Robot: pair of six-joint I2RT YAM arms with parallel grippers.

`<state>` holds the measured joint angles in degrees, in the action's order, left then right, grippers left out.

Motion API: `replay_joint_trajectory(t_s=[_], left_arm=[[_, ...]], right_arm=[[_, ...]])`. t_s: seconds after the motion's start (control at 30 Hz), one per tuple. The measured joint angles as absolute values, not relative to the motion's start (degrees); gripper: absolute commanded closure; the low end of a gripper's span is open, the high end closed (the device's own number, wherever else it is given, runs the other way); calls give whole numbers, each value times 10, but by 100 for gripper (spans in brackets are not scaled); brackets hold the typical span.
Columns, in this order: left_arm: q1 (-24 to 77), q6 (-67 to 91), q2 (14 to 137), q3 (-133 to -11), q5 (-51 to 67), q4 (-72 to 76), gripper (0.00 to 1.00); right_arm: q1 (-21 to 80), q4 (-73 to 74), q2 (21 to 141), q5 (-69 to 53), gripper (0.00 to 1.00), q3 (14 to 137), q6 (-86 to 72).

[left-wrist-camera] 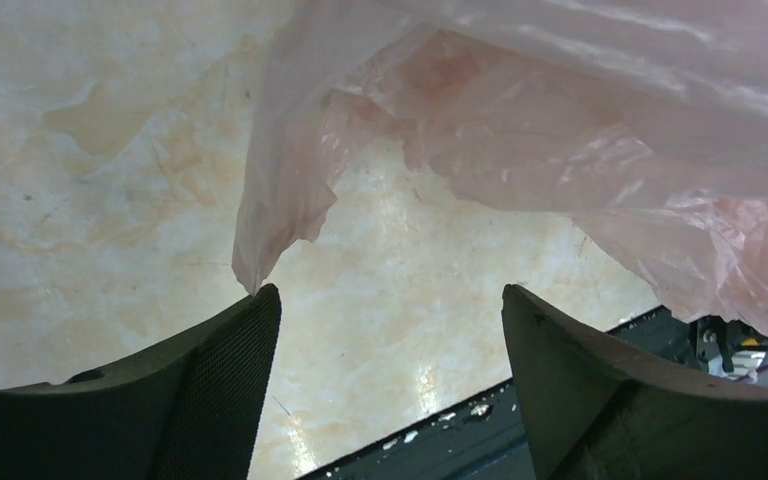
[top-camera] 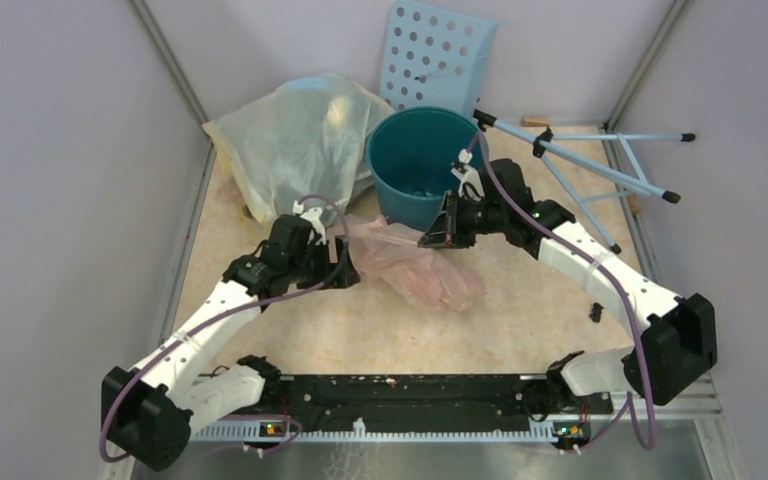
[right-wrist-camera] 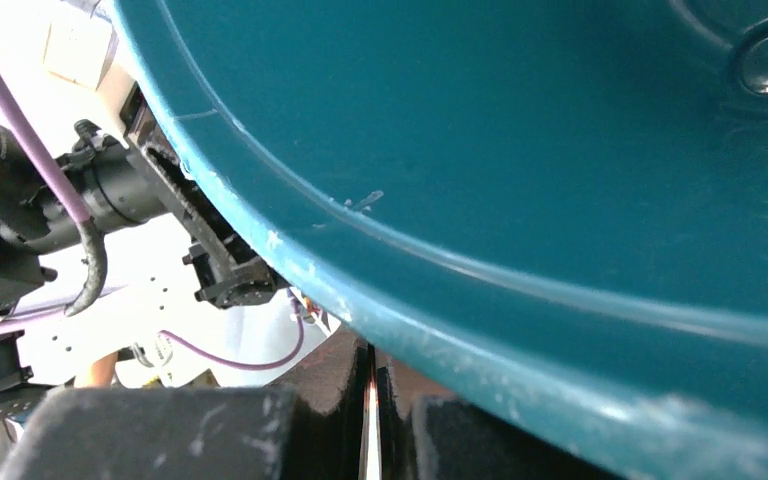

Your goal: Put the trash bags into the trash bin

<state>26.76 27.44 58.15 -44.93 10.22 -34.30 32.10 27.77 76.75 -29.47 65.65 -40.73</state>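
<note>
We see our left claw (left-wrist-camera: 390, 300) wide open, with nothing in it. Its two fingers (left-wrist-camera: 210, 390) are dark and rough, like cloth. One fingertip is right next to a hanging corner of the trash bag (left-wrist-camera: 560, 130). The bag is thin, pink and see-through, with lots of crinkles and shiny folds.

Our right claw (right-wrist-camera: 370, 400) is squeezed together, with only a thin bright line between its dark fingers. It sits right at the pale, scratched edge of the trash bin (right-wrist-camera: 520, 150). We cannot tell if it is pinching that edge.

From above, the bag (top-camera: 415, 265) hangs, wrinkly, from our right claw above the tabletop (top-camera: 520, 320), which is light and blotchy like stone. It is between the two claws and just beside the bin (top-camera: 400, 205), not inside it. The bin is round, smooth and blue-green, and stands with its mouth up. A big puffy yellowish plastic sack (top-camera: 295, 140) sits right beside the bin.
</note>
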Motion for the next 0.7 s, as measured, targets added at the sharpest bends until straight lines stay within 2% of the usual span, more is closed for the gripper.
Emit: replay_joint_trajectory(t_s=[0.1, 0.43, 0.7], left_arm=[[252, 292, 572, -429, 99, -309, 29], [216, 350, 444, -271, 110, -114, 31], [214, 395, 448, -194, 100, 19, 30]], right_arm=[[315, 256, 761, -309, 100, 643, -413], [286, 213, 728, -342, 100, 599, -430], [275, 158, 714, -376, 100, 570, -463]])
